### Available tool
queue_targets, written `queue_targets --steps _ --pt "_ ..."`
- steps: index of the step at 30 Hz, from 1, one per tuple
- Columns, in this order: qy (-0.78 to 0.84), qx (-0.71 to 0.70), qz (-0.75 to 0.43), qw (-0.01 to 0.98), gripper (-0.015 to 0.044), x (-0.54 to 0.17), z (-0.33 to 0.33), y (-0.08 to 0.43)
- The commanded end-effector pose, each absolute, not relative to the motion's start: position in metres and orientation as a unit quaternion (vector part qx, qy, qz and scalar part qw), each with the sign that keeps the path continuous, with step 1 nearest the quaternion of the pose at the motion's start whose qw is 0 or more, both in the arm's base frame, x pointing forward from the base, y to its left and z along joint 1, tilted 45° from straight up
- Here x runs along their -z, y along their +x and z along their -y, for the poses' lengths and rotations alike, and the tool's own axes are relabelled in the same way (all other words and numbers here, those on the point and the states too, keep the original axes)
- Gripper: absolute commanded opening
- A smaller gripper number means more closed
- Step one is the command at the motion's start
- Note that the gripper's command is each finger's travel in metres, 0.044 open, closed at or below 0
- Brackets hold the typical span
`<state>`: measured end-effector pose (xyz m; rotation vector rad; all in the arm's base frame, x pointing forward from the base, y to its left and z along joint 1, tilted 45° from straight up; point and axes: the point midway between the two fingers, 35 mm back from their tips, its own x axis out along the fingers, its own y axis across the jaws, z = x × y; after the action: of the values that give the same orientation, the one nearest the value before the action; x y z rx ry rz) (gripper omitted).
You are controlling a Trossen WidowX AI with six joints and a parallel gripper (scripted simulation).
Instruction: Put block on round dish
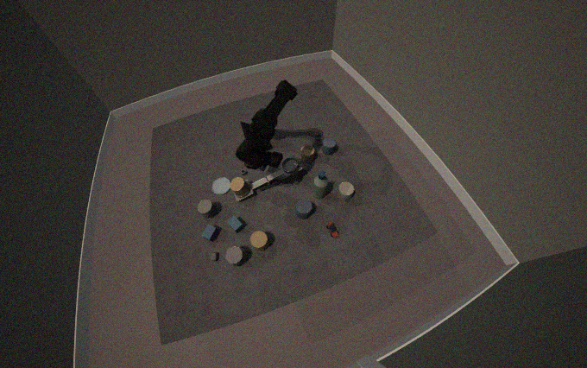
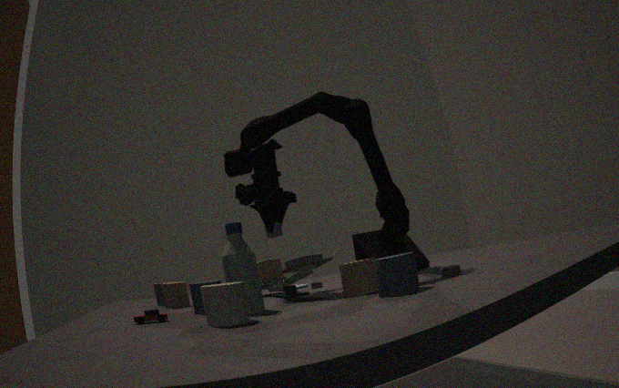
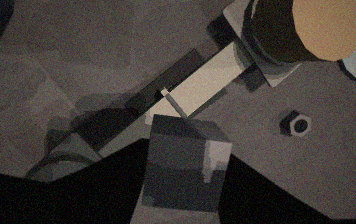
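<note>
Block (image 3: 186, 160), clamped in raised gripper (image 2: 274, 229)

Dim, grainy light throughout. Plain grey walls (image 1: 454, 65) meeting at a corner behind a pale-rimmed counter (image 1: 125, 303), with a darker square mat (image 1: 268, 282) on top. Brown strip (image 2: 9, 137) at far left.

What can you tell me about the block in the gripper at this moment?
The block is a small grey cube with flat faces and sharp edges, one side catching paler light. The gripper is shut on it, its fingers pressing opposite sides, and it hangs in the air above the balance beam, touching nothing else. In the exterior view only a pale tip of it shows below the dark fingers, above the clutter on the table. Its material cannot be told in this dim light.
</note>
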<state>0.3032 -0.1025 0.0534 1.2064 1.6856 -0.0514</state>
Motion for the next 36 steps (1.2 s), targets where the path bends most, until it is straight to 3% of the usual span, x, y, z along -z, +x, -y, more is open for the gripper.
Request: queue_targets --steps 1,26,36 --pt "0.498 0.023 -0.698 0.514 0.0 -0.023 0.127 0.299" --pt "0.496 0.009 -0.701 0.512 0.0 0.154 0.201 0.214" --pt "0.497 0.008 -0.701 0.511 0.0 0.17 0.191 0.211"
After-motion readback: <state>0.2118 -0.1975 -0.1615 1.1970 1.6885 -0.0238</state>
